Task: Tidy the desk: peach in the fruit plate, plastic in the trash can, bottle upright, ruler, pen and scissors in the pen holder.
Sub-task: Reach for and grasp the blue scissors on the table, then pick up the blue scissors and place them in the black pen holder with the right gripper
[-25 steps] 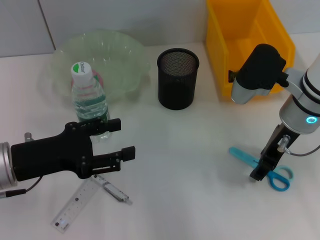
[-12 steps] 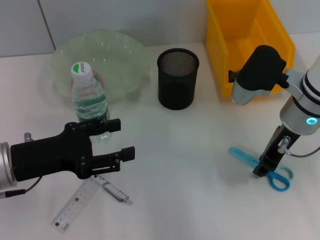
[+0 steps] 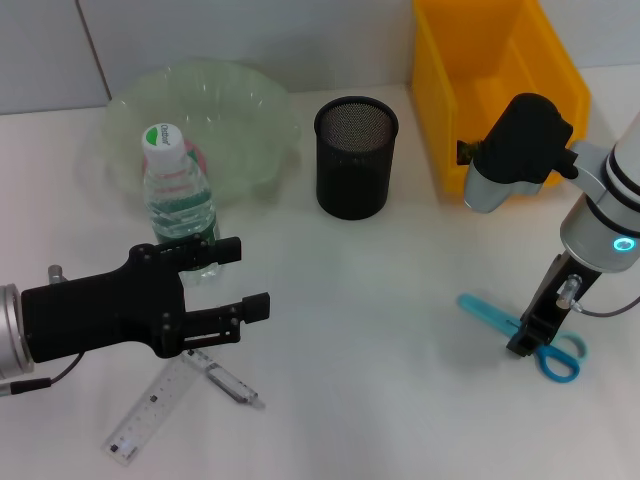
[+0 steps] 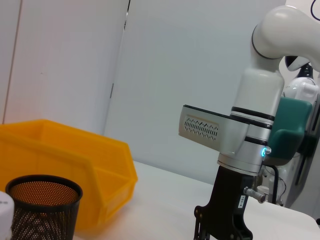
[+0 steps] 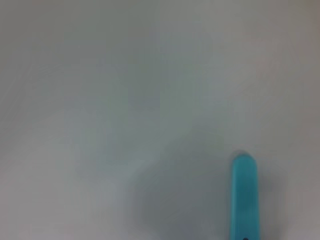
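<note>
Scissors under the right gripper

Scissors [image 3: 520, 325] lie flat on the desk [image 3: 380, 300], blue, with the right gripper [image 3: 520, 345] down on them near the handles; whether its jaws have closed on them cannot be told. The left gripper [image 3: 250, 280] hovers with jaws wide apart just beside the upright bottle [image 3: 178, 195], above the ruler [image 3: 150, 410] and pen [image 3: 230, 383]. The pen holder [image 3: 355, 155] stands between the fruit plate [image 3: 255, 110] and the yellow bin [image 3: 440, 80].

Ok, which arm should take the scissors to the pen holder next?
The right. The right gripper is already down on the scissors on the table's right side. The left gripper hovers open far across the table, beside the bottle, above the ruler.
</note>
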Available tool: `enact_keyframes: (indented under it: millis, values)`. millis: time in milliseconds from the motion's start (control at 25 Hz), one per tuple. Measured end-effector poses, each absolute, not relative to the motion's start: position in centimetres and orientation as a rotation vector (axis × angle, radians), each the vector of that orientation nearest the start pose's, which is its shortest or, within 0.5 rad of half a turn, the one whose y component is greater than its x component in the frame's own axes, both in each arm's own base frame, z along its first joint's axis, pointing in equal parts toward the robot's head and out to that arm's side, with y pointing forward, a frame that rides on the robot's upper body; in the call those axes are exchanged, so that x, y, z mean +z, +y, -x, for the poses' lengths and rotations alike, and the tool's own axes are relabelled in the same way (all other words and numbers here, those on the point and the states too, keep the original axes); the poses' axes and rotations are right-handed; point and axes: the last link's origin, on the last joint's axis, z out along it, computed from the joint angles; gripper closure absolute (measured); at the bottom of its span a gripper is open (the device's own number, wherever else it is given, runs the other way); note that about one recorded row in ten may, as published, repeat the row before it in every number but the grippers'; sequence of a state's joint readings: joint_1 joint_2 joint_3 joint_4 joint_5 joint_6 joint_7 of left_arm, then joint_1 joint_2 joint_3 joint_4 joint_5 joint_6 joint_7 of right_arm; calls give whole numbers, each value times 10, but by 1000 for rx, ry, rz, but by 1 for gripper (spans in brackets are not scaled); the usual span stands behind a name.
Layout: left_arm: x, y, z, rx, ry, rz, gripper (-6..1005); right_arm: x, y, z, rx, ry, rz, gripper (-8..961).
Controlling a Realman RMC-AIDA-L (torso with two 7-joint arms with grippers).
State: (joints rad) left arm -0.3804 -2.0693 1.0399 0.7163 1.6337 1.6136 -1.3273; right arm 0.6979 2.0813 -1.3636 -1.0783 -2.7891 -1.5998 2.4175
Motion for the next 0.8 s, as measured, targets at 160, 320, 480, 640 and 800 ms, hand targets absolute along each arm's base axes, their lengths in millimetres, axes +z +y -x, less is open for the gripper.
enact_keyframes:
  millis: [160,320,480,640,800]
  values:
    - [-10,294,245,-934,-496,2787,199,-12,353,-226,-914,893,2606,583]
    - [-10,294,245,-941,-496,2781,199,-12,352,-228,-915,897,2604,587]
    - [-10,294,245,-944,-496,2780,199,-11,352,-229,-916,897,2605,673]
    - [-10,294,245,-945,-498,2779,199,-11,352,-228,-913,895,2603,705]
    - [-10,293,245,-947,-499,2779,199,-9,351,-225,-899,887,2608,716]
